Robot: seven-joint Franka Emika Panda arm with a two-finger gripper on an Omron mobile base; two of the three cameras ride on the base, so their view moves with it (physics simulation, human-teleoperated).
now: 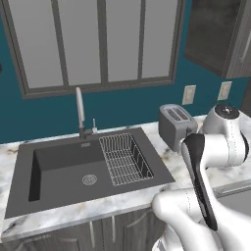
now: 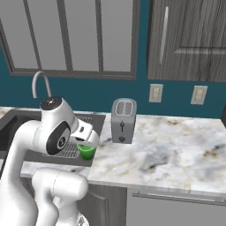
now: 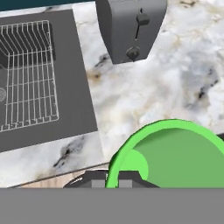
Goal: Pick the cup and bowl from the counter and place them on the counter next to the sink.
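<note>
Just right of the sink [image 2: 26, 132], over the counter [image 2: 167, 145] strip in front of the toaster [image 2: 123, 120], you have the gripper [image 2: 87, 145] clamped shut on the cup [image 2: 86, 152], upright, held by its rim with its body off to one side of the fingers, clear of the marble below.

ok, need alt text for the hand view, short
A bright green cup fills the lower right, held in the robot's shut hand above a white marble counter. A grey toaster stands at the top, and the dark sink with its wire rack lies to the left.
</note>
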